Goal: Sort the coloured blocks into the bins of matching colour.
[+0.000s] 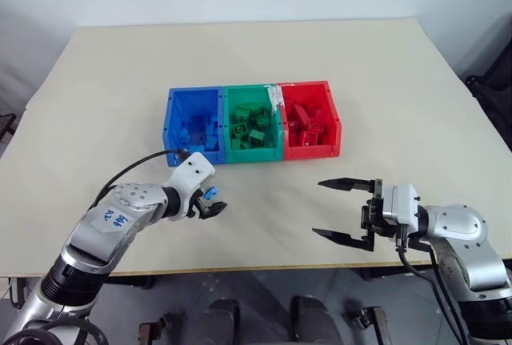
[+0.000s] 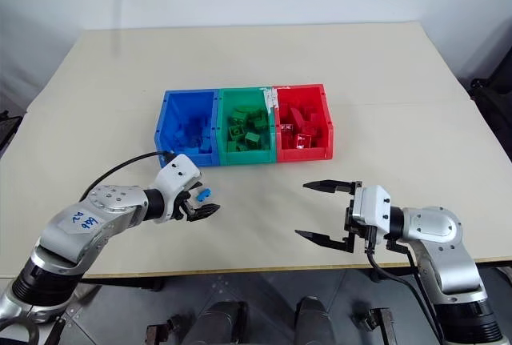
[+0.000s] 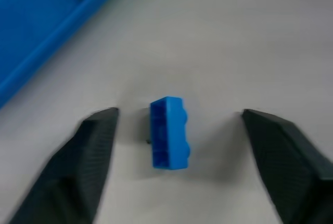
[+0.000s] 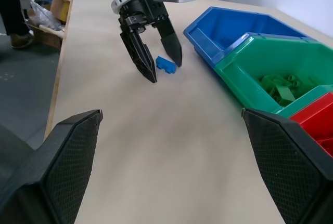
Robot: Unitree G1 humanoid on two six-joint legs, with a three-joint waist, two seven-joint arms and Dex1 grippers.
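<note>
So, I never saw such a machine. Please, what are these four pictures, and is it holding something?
It is a two-armed robot at a table. Two pictures come from its head, looking down; the other two from cameras on its wrists. On the table stand three joined bins: blue, green and red, with blocks of their own colour inside. One blue block lies on the table between the open fingers of the left gripper, not gripped yet. The right gripper is open and holds nothing.
</note>
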